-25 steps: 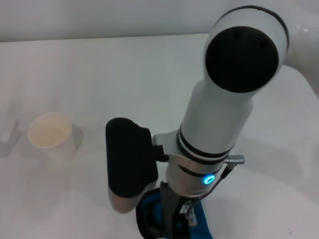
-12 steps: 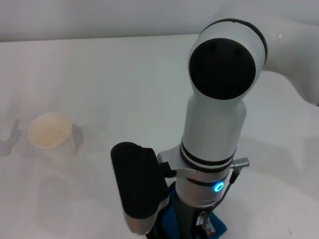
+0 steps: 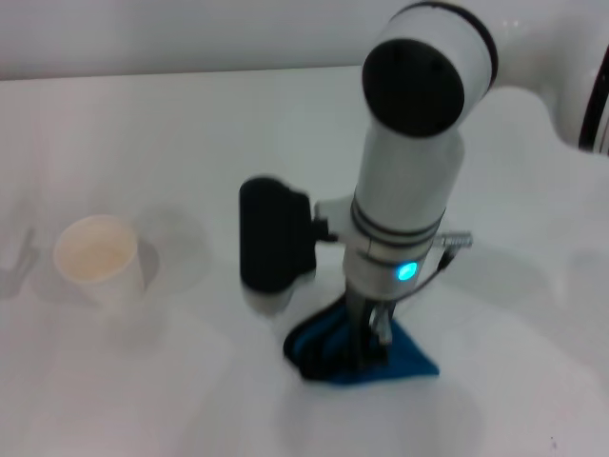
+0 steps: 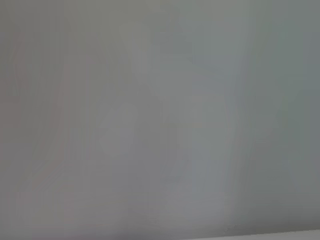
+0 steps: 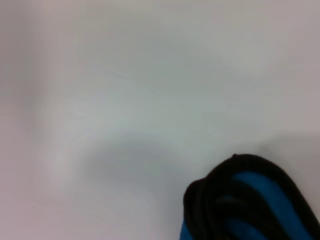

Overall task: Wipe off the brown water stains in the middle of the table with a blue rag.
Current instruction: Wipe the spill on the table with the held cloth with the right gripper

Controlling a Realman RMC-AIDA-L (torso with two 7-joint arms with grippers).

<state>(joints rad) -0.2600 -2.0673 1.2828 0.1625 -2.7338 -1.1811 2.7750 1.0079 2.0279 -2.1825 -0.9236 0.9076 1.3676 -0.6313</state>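
Right now my right gripper (image 3: 366, 347) is pointed straight down, its dark fingers (image 3: 354, 333) pinched onto the bunched top of the blue rag (image 3: 400, 362) and pressing it against the table (image 3: 190, 124), a little toward my own edge of the surface. From the look of it the cloth is soft and light: it folds into dark-edged ridges where I hold it and spreads flat where it meets the table, so I judge it will drag and smear rather than slide stiffly, and the crumpled ridge is the sound place to keep hold. Its long axis runs roughly across my front, the flat blue corner pointing to my right and the dark, gathered folds bulging to my left. In the right wrist view only the black-trimmed hump shows against bare white. Farther out, a paper cup (image 3: 96, 257) stands well apart on my left. I cannot make out the brown water stains anywhere. My left gripper is out of sight
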